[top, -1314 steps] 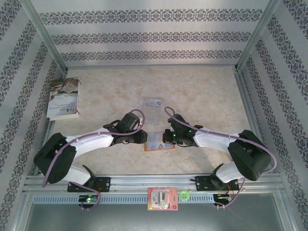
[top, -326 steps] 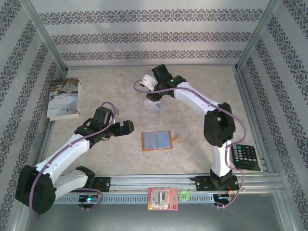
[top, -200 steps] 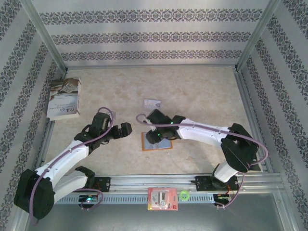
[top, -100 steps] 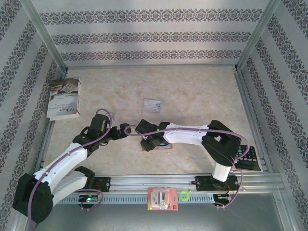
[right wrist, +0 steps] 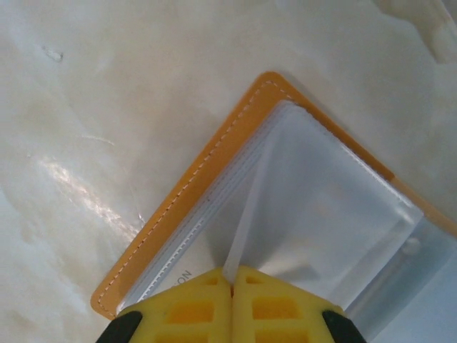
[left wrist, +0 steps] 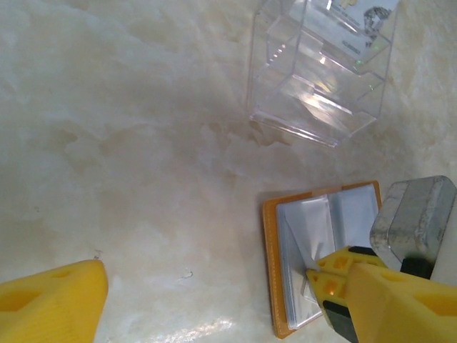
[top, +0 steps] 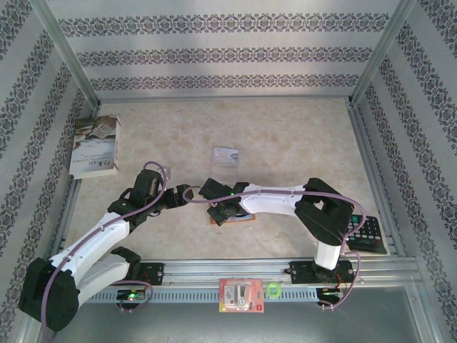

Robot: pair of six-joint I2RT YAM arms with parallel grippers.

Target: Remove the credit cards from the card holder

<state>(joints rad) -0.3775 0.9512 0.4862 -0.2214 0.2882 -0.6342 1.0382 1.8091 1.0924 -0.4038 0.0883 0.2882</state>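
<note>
Operator: Since a second and a half ago my right arm has swung back from the clear plastic tray [top: 225,160] to the card holder [top: 247,216], and the left arm has edged left.

Observer: State of each claw?

Operator: Right gripper [right wrist: 232,277]: fingers pressed together on a thin translucent leaf rising from the holder's pale pockets. Whether it is a card or a sleeve I cannot tell. Left gripper [top: 188,197]: spread wide, holding nothing, just left of the holder.

Observer: And the task items?

Operator: The holder lies open and flat at the near centre of the table [top: 300,143]. One credit card [left wrist: 360,18] sits in the tray's far end, apart from the holder.

Observer: Surroundings?

Operator: Pale marbled tabletop. A book [top: 96,146] lies far left and a calculator [top: 368,232] near right. A red-and-white packet [top: 241,296] and a green ring [top: 273,289] rest on the front rail. The walls [top: 214,57] are striped with a grey pattern.
</note>
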